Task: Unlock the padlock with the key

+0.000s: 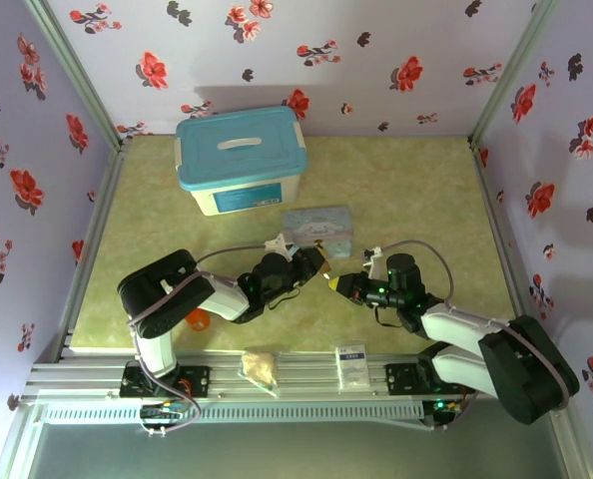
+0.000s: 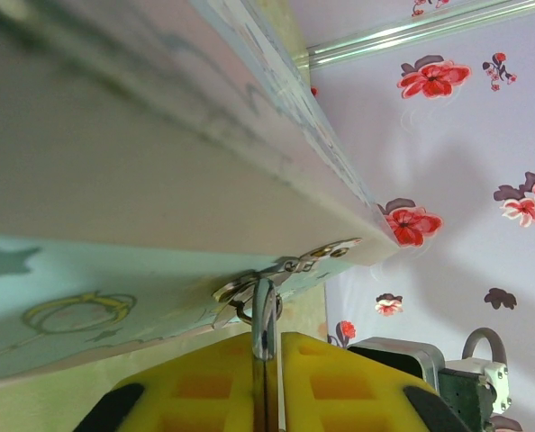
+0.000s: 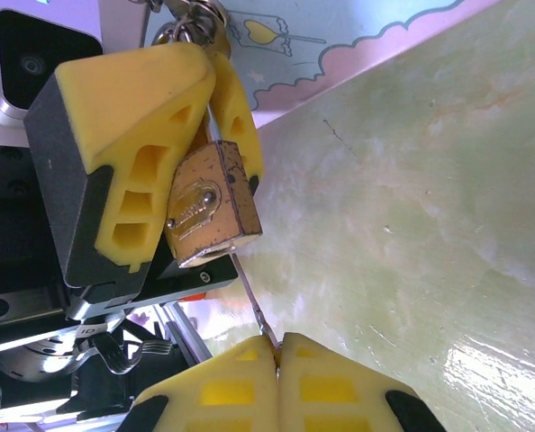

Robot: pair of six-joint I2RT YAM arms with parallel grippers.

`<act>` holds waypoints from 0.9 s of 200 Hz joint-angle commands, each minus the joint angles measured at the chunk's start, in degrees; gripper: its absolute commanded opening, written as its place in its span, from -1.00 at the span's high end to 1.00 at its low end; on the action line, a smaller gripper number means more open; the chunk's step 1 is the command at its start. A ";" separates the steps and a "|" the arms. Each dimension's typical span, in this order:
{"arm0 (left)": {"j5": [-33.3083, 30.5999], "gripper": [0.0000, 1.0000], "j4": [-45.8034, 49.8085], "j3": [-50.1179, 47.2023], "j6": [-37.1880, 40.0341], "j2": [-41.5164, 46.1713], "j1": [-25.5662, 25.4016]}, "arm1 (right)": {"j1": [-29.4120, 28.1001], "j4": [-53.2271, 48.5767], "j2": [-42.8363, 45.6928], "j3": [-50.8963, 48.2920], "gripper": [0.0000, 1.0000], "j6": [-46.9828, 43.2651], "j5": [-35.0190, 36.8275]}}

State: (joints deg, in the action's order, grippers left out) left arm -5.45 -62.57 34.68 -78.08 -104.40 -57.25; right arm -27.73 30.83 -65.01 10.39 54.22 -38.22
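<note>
- The padlock was held up off the table just in front of the tin, by its near right corner.
- It was clamped by the left gripper, whose yellow fingers were pressed together on the thin shackle. The brass body was left hanging clear of the pads.
- That hold was judged deliberate: with the shackle pinned, the body was steadied and its keyway left bare to be reached.
- The tin's metal latch was seen with the shackle hooked through it, just beside the tin's wall. It was judged to be kept locked by the padlock.
- The key was pinched at its head by the right gripper. The pads were shut tight on it, and only the thin shaft was left sticking out.
- That grip was judged to be made for a straight push and then a twist.
- The key's long axis was laid from the pads towards the padlock, so its tip was pointed at the tin.
- The tip was seen at the body's lower edge, beside the silvery keyway rather than in it, as far as could be told.
- The padlock's keyway end was turned away from the tin, towards the right gripper, and its shackle end was turned towards the tin.
- Its long axis was thus set roughly along the key's, though somewhat tilted, and a small correction was judged to be needed.
</note>
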 commanded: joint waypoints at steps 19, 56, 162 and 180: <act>-0.17 1.00 -5.71 -0.92 -0.70 0.10 0.83 | 0.48 -3.47 2.74 0.70 1.00 -2.05 -0.11; 0.51 1.00 -9.16 -1.21 -2.40 -1.24 0.56 | 0.48 -3.29 2.18 0.77 1.00 -2.35 1.08; 0.44 1.00 -9.00 -0.20 -2.19 -2.73 -0.10 | 0.92 -2.13 4.49 -0.37 1.00 -1.55 1.29; 0.65 1.00 -9.04 0.51 -2.41 -3.09 -0.16 | 0.92 -2.57 4.98 -0.48 1.00 -1.59 1.56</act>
State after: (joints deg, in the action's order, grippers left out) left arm -5.37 -67.79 33.58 -80.31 -106.56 -57.10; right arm -27.24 29.02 -61.34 10.33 53.56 -37.45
